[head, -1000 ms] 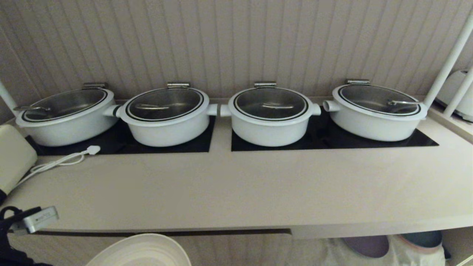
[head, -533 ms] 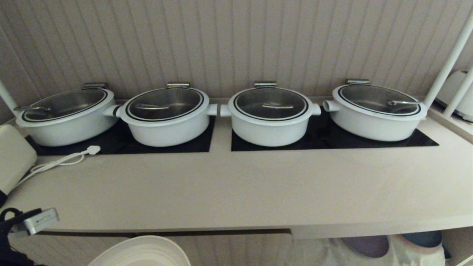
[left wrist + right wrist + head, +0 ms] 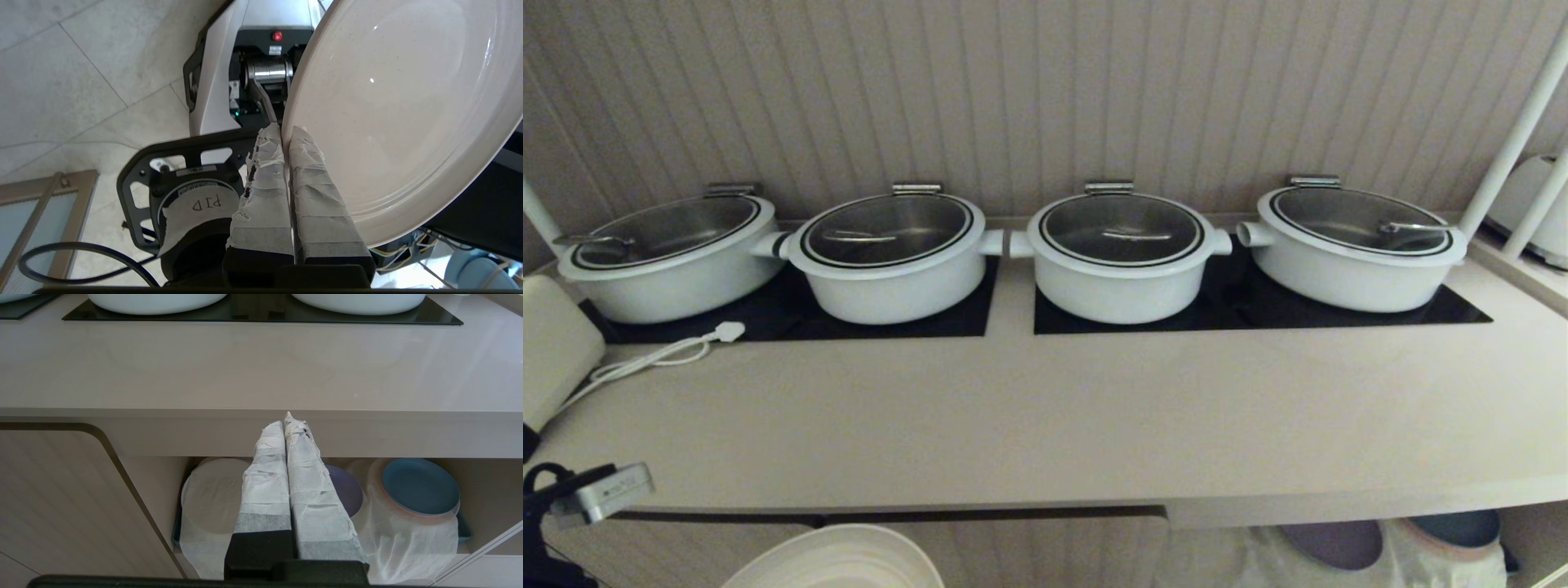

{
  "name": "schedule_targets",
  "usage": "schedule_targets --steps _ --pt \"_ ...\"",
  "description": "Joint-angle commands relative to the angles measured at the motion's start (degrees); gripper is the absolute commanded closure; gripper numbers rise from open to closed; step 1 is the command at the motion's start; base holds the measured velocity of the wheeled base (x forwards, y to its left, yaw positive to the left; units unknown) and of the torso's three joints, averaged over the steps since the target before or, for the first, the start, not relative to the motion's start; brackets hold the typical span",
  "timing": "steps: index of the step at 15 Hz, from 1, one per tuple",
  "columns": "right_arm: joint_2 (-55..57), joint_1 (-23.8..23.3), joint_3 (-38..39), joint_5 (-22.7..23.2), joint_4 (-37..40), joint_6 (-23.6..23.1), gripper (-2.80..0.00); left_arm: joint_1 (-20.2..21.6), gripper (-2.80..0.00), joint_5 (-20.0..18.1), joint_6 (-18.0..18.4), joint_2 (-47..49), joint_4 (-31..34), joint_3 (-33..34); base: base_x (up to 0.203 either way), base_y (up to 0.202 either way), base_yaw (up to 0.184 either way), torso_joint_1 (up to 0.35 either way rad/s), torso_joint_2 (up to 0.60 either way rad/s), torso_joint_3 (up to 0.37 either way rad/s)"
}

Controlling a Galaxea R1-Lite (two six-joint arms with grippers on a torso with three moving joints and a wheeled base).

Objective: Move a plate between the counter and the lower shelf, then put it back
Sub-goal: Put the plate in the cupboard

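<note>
counter (image 3: 1045,416) front bare, pots (image 3: 1119,257) behind

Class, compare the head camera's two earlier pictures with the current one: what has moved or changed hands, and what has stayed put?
The cream plate, pinched at its rim in the left gripper, has sunk slightly at the picture's bottom edge, below the counter; the left arm's wrist part sank with it. The grip is unchanged. The four lidded pots, the white cable and the right gripper, shut and empty before the lower shelf, look unchanged.

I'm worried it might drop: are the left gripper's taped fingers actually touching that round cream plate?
Touching. The left wrist view shows the left gripper with both taped fingers pinching the round cream plate at its rim.
</note>
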Motion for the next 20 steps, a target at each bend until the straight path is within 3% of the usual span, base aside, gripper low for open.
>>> schedule_targets --steps 1,5,20 --pt "0.1 0.0 0.0 0.0 0.0 0.0 0.0 0.0 0.0 -0.1 0.1 -0.1 0.3 0.6 0.0 0.0 0.0 0.0 0.0 0.0" --pt "0.1 0.0 0.0 0.0 0.0 0.0 0.0 -0.3 0.0 -1.7 0.2 -0.7 0.3 1.2 0.0 0.0 0.0 0.0 0.0 0.0" --pt "0.1 0.0 0.0 0.1 0.0 0.0 0.0 -0.4 0.0 -1.9 0.2 -0.2 0.2 0.7 0.0 0.0 0.0 0.0 0.0 0.0"
